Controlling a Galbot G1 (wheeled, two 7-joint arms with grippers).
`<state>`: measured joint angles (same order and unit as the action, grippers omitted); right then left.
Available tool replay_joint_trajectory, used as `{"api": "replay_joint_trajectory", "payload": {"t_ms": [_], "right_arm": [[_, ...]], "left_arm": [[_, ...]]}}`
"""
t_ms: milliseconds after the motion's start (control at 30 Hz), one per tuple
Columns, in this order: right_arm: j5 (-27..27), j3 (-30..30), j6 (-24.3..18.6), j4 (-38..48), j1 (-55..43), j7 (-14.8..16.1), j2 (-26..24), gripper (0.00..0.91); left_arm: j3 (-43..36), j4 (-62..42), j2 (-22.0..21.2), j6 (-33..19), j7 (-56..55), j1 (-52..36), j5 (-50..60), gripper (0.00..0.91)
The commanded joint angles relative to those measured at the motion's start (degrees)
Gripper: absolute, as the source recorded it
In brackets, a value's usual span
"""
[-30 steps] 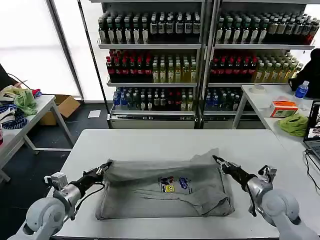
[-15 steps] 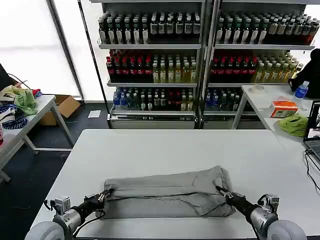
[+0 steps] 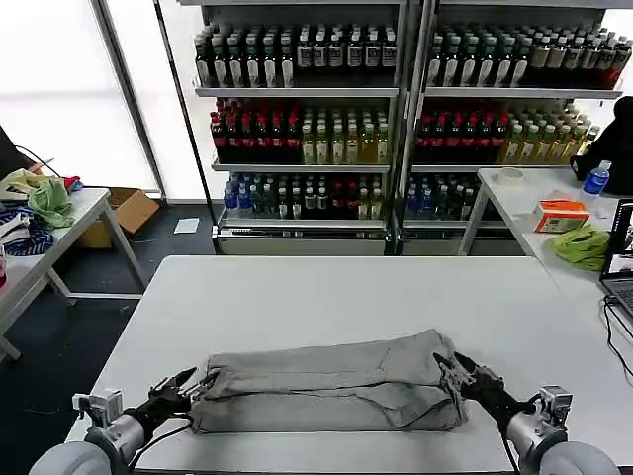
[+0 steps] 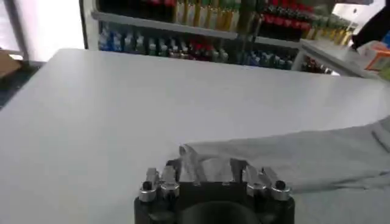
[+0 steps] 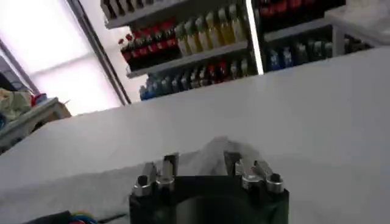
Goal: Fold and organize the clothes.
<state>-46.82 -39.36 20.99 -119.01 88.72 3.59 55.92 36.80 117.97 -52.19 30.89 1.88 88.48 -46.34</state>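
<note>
One of the clothes, a grey shirt (image 3: 326, 381), lies folded into a long flat band across the near part of the white table (image 3: 346, 292). Its chest print is hidden inside the fold. My left gripper (image 3: 191, 382) sits low at the band's left end, open, with the cloth corner (image 4: 195, 155) lying loose between its spread fingers (image 4: 173, 170). At the band's right end my right gripper (image 3: 452, 368) is open as well. A bump of grey cloth (image 5: 210, 149) rests between its fingers (image 5: 230, 161). The left gripper (image 4: 204, 169) and right gripper (image 5: 200, 163) both hover just over the tabletop.
Shelves of bottles (image 3: 307, 119) stand behind the table. A side table at the right holds an orange box (image 3: 561, 214), a green cloth (image 3: 582, 244), a blue bottle (image 3: 596, 177) and a laptop (image 3: 621, 259). Another table with piled clothes (image 3: 40, 203) stands at the left, by a cardboard box (image 3: 124, 213).
Both grippers drew the shirt's far edge toward me, folding it over the print into a narrow band. Since half a second ago their fingers have opened and let the cloth go.
</note>
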Motion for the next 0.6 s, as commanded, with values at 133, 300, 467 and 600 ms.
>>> {"api": "replay_joint_trajectory", "payload": {"t_ms": [133, 300, 467, 600], "right_arm": [[9.9, -3.3, -23.0, -1.1, 4.0, 1.8, 1.0, 0.907], [13.4, -1.3, -30.3, 0.5, 6.6, 3.1, 2.9, 0.907], [13.7, -1.2, -30.7, 1.9, 6.8, 2.4, 3.1, 0.907], [13.5, -1.2, -30.7, 2.7, 6.6, 2.1, 2.6, 0.907]], "left_arm": [[5.2, 3.6, -5.5, -5.1, -6.7, 4.6, 0.7, 0.907], [1.2, 2.6, -12.1, -8.0, -9.2, 4.6, 5.8, 0.907], [-3.4, 4.0, -15.4, -9.2, -12.4, 4.7, 8.0, 0.907], [-6.3, 4.8, -16.2, -9.3, -13.6, 5.1, 9.9, 0.907]]}}
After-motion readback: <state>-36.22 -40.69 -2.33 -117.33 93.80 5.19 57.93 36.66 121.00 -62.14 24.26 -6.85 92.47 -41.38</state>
